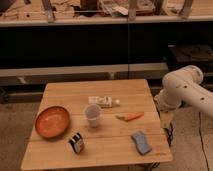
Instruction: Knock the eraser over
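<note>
The eraser (76,143) is a small black block with white and orange stripes, standing upright near the front left of the wooden table (120,155). It sits just right of the orange bowl (51,121) and in front of the clear cup (93,115). My white arm (182,90) bends in from the right, off the table's right edge. The gripper (166,122) hangs down beside that edge, far right of the eraser and touching nothing.
A white packet (103,101) lies behind the cup. To its right, an orange carrot (130,116) lies flat, and a blue sponge pad (141,142) sits front right. Dark shelving (100,45) runs behind the table.
</note>
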